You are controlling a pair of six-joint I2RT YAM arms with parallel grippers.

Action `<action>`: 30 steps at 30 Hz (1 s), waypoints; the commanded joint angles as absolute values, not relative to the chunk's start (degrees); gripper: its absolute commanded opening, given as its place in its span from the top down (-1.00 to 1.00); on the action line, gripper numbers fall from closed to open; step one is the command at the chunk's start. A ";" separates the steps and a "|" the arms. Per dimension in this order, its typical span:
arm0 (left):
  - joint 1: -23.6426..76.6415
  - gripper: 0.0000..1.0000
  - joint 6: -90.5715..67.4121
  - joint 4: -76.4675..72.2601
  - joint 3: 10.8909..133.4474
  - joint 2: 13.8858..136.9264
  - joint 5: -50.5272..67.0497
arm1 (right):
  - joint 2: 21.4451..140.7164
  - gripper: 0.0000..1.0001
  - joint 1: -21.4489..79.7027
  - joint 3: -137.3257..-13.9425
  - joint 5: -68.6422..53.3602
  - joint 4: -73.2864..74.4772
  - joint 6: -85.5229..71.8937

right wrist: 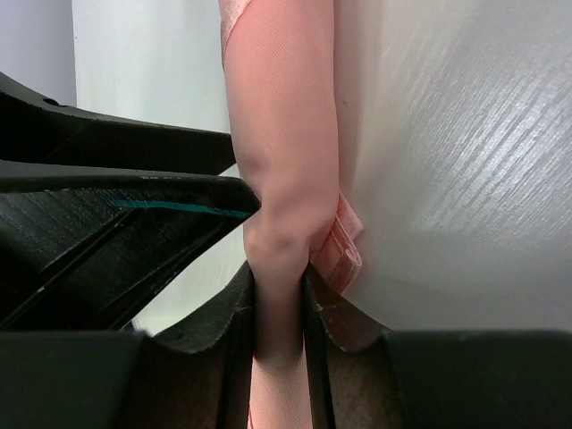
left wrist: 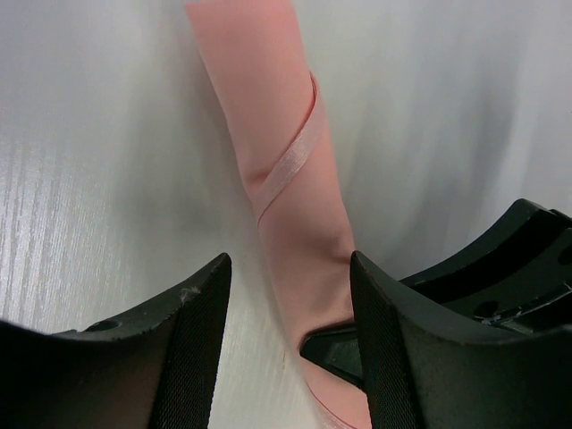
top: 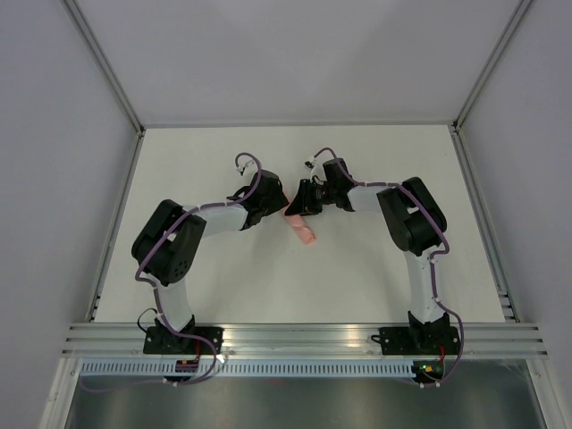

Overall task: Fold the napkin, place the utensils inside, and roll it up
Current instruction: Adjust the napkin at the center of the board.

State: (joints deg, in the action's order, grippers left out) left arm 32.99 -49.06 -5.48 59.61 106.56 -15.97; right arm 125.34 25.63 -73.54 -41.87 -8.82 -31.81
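Your left arm [top: 179, 241] and right arm [top: 416, 223] look the same: white tubes with fat, round black joints. A thin purple cable [top: 138, 268] runs along each arm and ends in a little white plug [top: 239, 162]. Each arm stands on a flat black base [top: 183, 342]. Your left gripper [left wrist: 288, 268] has black fingers [left wrist: 201, 340] with a fine net pattern inside and a thin blue-green line [right wrist: 179, 207] on its side. Your right gripper [right wrist: 279, 286] has dark, rough, bumpy pads [right wrist: 353, 357].
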 commanded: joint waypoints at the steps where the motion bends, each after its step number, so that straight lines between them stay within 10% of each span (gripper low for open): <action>1: 33.22 -0.22 -49.92 -7.05 61.86 106.16 -16.79 | 128.94 0.40 25.84 -71.54 -34.63 -5.45 -30.58; 30: 33.13 -0.08 -37.79 14.15 82.09 119.53 -21.18 | 122.96 0.05 21.45 -76.99 -42.63 -3.17 -34.19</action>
